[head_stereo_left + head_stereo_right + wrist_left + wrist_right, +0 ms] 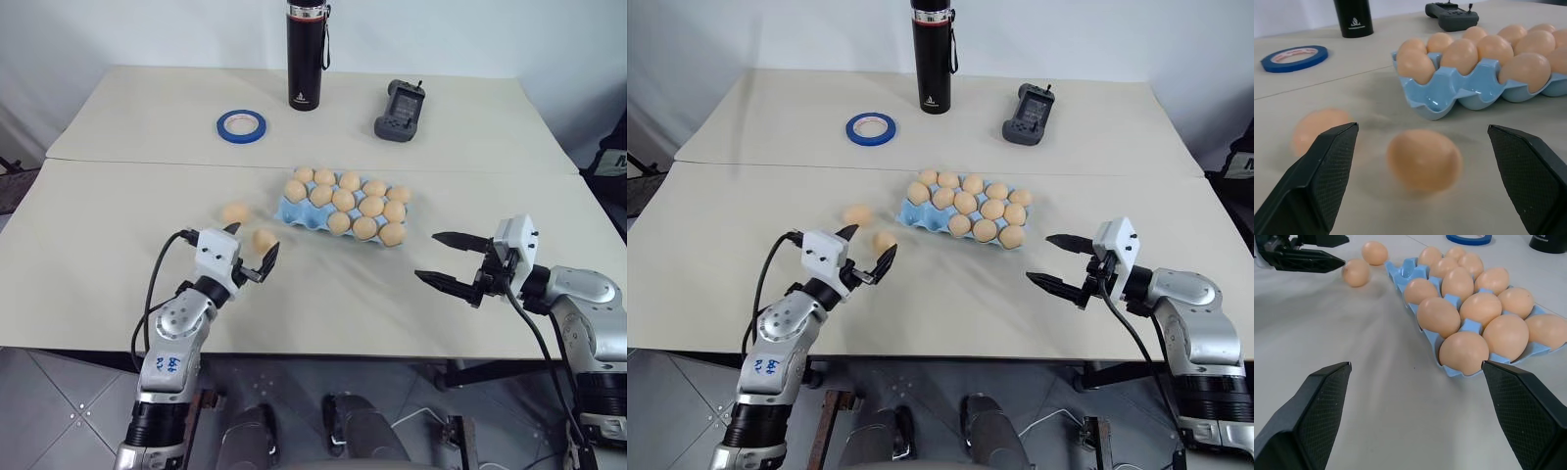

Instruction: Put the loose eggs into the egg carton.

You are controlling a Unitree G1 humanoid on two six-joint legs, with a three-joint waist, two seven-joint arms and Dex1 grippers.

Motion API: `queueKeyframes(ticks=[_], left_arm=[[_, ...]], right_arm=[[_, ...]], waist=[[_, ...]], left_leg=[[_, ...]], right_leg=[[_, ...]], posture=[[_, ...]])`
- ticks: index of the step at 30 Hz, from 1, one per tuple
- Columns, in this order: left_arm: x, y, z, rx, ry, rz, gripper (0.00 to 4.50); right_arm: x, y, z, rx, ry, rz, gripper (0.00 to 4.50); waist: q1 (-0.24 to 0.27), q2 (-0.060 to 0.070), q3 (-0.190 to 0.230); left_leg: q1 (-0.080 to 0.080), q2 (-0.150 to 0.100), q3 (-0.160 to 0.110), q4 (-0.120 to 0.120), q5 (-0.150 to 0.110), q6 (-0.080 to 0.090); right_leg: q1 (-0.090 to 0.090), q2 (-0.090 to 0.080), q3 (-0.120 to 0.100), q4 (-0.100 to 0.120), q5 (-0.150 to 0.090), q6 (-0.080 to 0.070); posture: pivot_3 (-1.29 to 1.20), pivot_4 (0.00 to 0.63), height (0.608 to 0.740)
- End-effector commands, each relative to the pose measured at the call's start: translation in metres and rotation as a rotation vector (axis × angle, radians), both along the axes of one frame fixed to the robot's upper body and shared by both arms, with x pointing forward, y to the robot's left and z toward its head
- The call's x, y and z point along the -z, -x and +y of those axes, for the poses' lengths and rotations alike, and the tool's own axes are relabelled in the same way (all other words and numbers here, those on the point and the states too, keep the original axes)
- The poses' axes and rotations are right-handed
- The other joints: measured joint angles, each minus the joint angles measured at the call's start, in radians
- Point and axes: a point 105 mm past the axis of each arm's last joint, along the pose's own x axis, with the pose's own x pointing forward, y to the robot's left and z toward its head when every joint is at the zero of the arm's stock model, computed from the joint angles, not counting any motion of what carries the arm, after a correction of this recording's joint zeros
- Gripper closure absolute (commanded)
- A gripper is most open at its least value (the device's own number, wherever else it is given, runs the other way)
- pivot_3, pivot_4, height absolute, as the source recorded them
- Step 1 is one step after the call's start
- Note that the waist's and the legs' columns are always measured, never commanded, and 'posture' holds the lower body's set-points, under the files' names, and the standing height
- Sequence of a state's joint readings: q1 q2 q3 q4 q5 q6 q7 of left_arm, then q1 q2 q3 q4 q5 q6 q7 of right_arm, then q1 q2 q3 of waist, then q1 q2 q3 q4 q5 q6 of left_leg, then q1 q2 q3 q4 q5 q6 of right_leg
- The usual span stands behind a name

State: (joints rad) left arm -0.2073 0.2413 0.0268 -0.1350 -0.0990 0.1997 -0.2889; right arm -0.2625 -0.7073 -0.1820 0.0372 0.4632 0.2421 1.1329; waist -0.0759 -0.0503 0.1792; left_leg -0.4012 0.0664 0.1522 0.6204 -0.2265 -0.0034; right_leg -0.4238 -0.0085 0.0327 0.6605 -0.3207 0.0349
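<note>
Two loose eggs lie on the table left of the carton: one [264, 239] sits between the fingers of my open left gripper [250, 248], close ahead in the left wrist view [1423, 158]; the other egg [235, 212] rests farther left and back. The light blue egg carton [290, 211] at mid-table holds several tan eggs, and its near-left corner cups stand empty [1437, 102]. My right gripper [449, 258] hovers open to the right of the carton, nothing between its fingers.
A blue tape ring [241, 125], a black flask [305, 54] and a dark handheld controller [400, 111] stand at the back of the table. A seam runs across the tabletop behind the carton.
</note>
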Motion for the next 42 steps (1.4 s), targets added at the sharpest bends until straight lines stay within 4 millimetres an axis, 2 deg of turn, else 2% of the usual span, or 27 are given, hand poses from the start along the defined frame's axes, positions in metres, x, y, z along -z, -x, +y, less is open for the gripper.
queueKeyframes(ticks=[1, 8, 9, 11, 23, 34, 36, 37, 42], left_arm=[[-0.005, -0.006, -0.005, -0.002, -0.006, -0.028, 0.0], [0.01, -0.014, -0.018, 0.03, -0.041, 0.032, 0.0], [0.01, -0.016, -0.018, 0.029, -0.046, 0.032, 0.18], [0.009, -0.018, -0.019, 0.026, -0.041, 0.02, 0.62], [0.007, -0.018, -0.017, 0.017, -0.032, -0.004, 4.47], [-0.011, -0.014, -0.025, 0.082, 0.056, -0.039, 4.47], [-0.003, -0.011, -0.031, 0.153, -0.017, 0.059, 4.1], [-0.004, -0.011, -0.031, 0.145, 0.002, 0.08, 3.9], [-0.029, -0.007, -0.035, 0.081, 0.084, 0.003, 2.32]], right_arm=[[-0.015, 0.003, -0.002, 0.004, 0.005, -0.058, 0.04], [-0.015, 0.004, -0.002, 0.019, 0.01, -0.06, 0.04], [-0.014, 0.004, -0.002, 0.019, 0.01, -0.059, 0.01], [-0.014, 0.004, -0.001, 0.021, 0.011, -0.059, 0.0], [-0.014, 0.002, -0.002, 0.033, 0.019, -0.059, 0.0], [-0.011, 0.002, -0.002, 0.039, 0.021, -0.052, 0.0], [-0.01, 0.002, -0.003, 0.042, 0.024, -0.05, 0.0], [-0.01, 0.002, -0.004, 0.044, 0.025, -0.05, 0.0], [-0.008, 0.002, -0.005, 0.049, 0.028, -0.044, 0.0]], waist=[[0.0, 0.0, 0.0], [0.008, 0.0, 0.0], [0.011, 0.0, 0.0], [0.018, 0.0, 0.0], [0.025, 0.001, 0.0], [0.024, 0.001, 0.0], [0.023, 0.001, 0.0], [0.022, 0.001, 0.0], [0.024, 0.002, 0.0]], left_leg=[[0.0, 0.0, 0.0, 0.0, 0.0, 0.0], [0.0, 0.0, 0.0, 0.0, 0.0, 0.0], [-0.001, 0.0, 0.0, 0.001, 0.0, 0.0], [0.0, 0.0, -0.001, 0.001, 0.0, 0.0], [0.001, 0.0, -0.001, 0.002, 0.0, 0.001], [0.001, 0.0, -0.001, 0.003, 0.0, 0.001], [0.001, 0.0, -0.002, 0.003, 0.0, 0.001], [0.001, 0.0, -0.002, 0.003, 0.0, 0.001], [0.0, 0.0, -0.002, 0.003, 0.0, 0.001]], right_leg=[[0.0, 0.0, 0.0, 0.0, 0.0, 0.0], [0.0, 0.0, 0.0, 0.0, 0.0, 0.0], [0.0, 0.0, 0.0, 0.0, 0.0, 0.0], [0.0, 0.0, 0.0, 0.0, 0.0, 0.0], [0.002, 0.0, 0.0, 0.0, 0.0, 0.0], [0.003, -0.001, 0.0, -0.001, 0.001, 0.001], [0.003, 0.0, -0.001, -0.001, 0.001, 0.001], [0.003, 0.0, -0.001, 0.0, 0.001, 0.001], [0.003, -0.001, -0.001, -0.001, 0.001, 0.001]], posture=[[0.0, 0.15, 0.74], [0.0, 0.15, 0.74], [0.0, 0.15, 0.74], [0.0, 0.15, 0.74], [0.0, 0.15, 0.74], [0.0, 0.15, 0.74], [0.0, 0.15, 0.74], [0.0, 0.15, 0.74], [0.0, 0.15, 0.74]])
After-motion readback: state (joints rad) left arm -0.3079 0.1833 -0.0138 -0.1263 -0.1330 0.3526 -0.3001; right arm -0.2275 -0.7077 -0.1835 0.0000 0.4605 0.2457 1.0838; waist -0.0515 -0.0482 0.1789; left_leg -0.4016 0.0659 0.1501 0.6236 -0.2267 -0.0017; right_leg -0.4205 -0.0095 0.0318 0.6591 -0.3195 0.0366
